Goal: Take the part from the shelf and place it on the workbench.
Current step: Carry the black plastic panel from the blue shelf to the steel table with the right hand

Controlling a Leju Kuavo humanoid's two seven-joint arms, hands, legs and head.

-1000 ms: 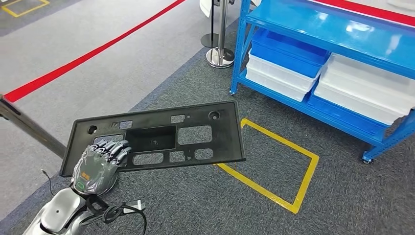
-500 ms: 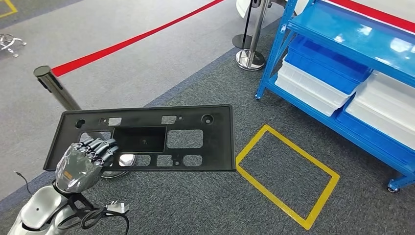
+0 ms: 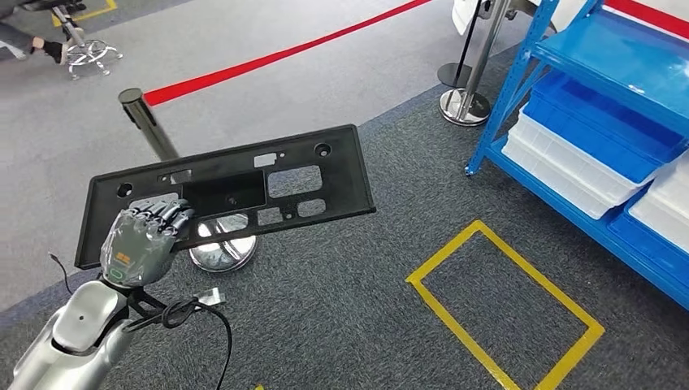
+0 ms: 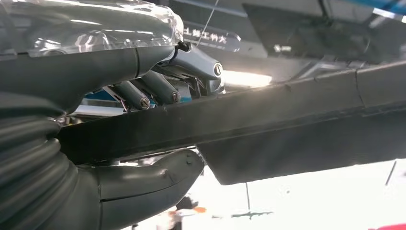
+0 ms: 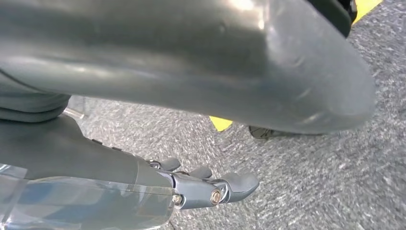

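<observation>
The robot is turning away from the blue shelf (image 3: pixel 617 106), which is sliding toward the right edge, while its left hand (image 3: pixel 142 244) keeps gripping the black part (image 3: pixel 236 191) flat above the carpet; the right hand (image 5: pixel 206 184) is hanging half-curled and empty, workbench apparently yet to come.

left hand (image 3: pixel 140 244) gripping, right hand (image 5: pixel 210 189) hanging, holding nothing
</observation>
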